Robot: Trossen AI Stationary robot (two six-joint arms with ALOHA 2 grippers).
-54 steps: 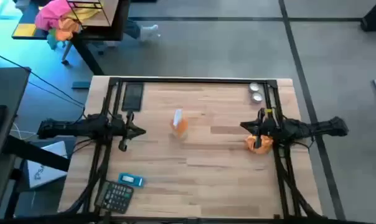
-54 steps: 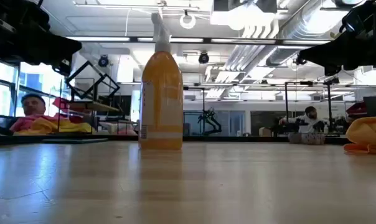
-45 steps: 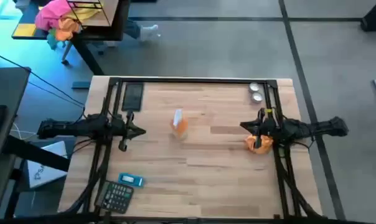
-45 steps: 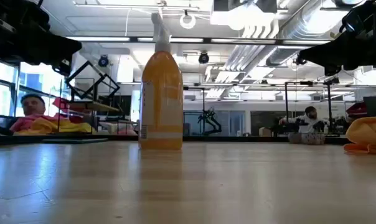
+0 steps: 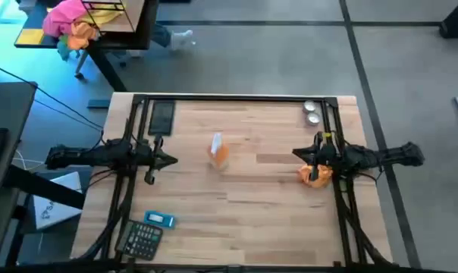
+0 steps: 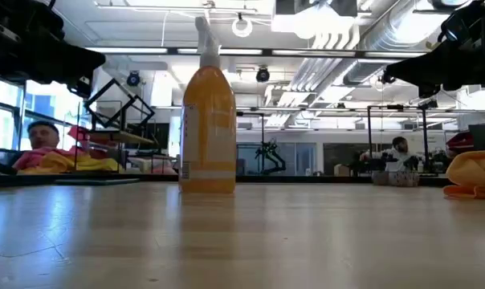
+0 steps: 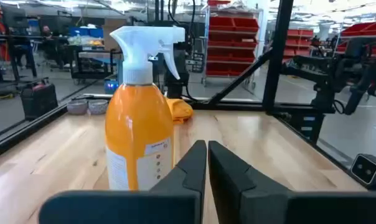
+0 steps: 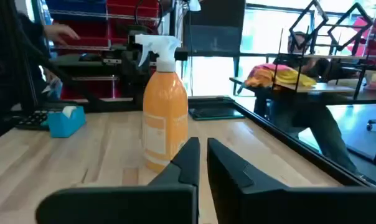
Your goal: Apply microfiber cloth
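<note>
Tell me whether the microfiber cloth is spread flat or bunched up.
Bunched up: the microfiber cloth sits as a crumpled mound under the right gripper, visibly humped in the low view.

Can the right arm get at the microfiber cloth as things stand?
Probably yes. The microfiber cloth lies bunched on the table right beside or under the right gripper, with nothing visible between them. The spray bottle stands well off at mid-table.

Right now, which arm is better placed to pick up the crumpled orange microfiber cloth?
The right. The crumpled orange microfiber cloth lies directly beneath the right gripper; the left gripper waits across the table, beyond the orange spray bottle.
</note>
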